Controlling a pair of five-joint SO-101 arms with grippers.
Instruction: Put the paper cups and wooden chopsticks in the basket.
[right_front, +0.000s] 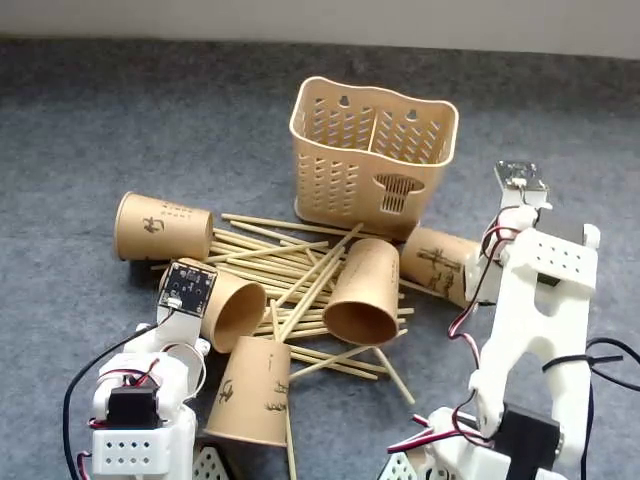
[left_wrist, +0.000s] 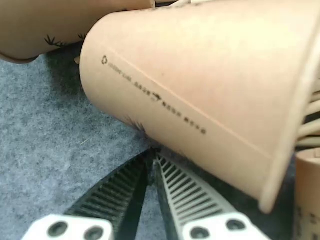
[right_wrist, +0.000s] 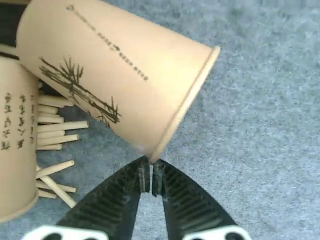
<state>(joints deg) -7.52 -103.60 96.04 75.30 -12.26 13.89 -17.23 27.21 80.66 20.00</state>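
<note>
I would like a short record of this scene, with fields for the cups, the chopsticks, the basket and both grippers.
cups: five, all lying on their sides
chopsticks: loose pile among the cups
basket: upright, behind the pile
left gripper: shut, tips at the side of a cup
right gripper: shut, tips at the rim of a cup
</note>
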